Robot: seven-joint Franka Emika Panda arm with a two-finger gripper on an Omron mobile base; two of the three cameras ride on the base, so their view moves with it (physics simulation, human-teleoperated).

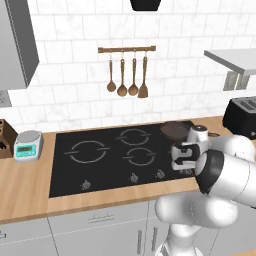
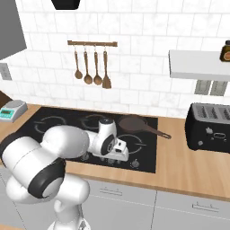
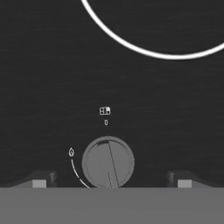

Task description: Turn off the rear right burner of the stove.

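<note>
Hovering low over the front edge of the stove (image 1: pixel 100 160), claw (image 3: pixel 108 183) spread wide with one fingertip (image 3: pixel 40 180) either side of a small round knob (image 3: pixel 108 162), touching nothing. Knob's pointer line not at the "0" mark above it (so, by my reading, not yet turned off). Rear right burner (image 2: pixel 134 122) at the stove's back right, under the brown pan (image 2: pixel 137 124). Left to do: close on the knob, rotate to zero.
</note>
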